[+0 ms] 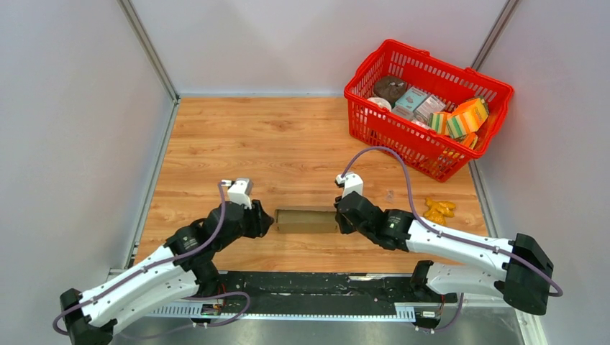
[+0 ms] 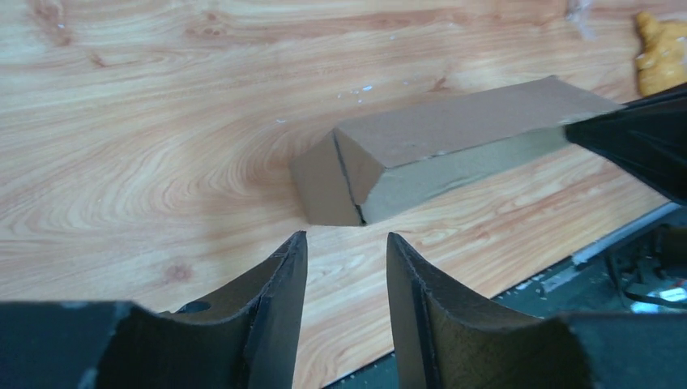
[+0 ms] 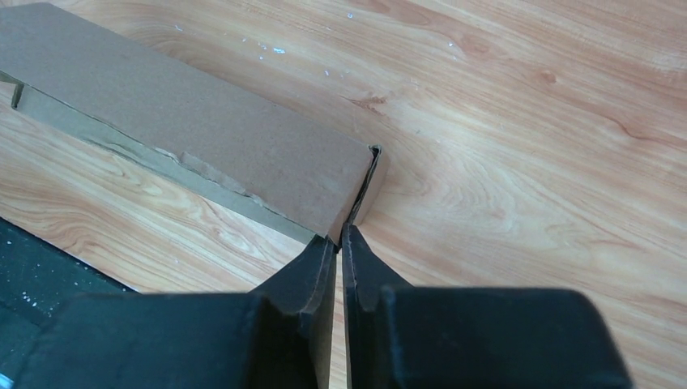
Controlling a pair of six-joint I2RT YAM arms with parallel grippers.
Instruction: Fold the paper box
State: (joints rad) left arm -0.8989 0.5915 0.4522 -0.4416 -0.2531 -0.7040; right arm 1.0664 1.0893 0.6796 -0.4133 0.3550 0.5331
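Note:
The paper box is a small, long brown cardboard box lying flat on the wooden table between my two grippers. My left gripper is open and empty, with its tips a short way off the box's left end, where a seam runs down the end face. My right gripper is shut, with its tips pressed against the near corner of the box's right end. There the end flap stands slightly ajar. The box top is closed and flat.
A red basket with colourful printed packages stands at the back right. A small yellow object lies on the table just behind my right arm and also shows in the left wrist view. A black rail runs along the table's near edge.

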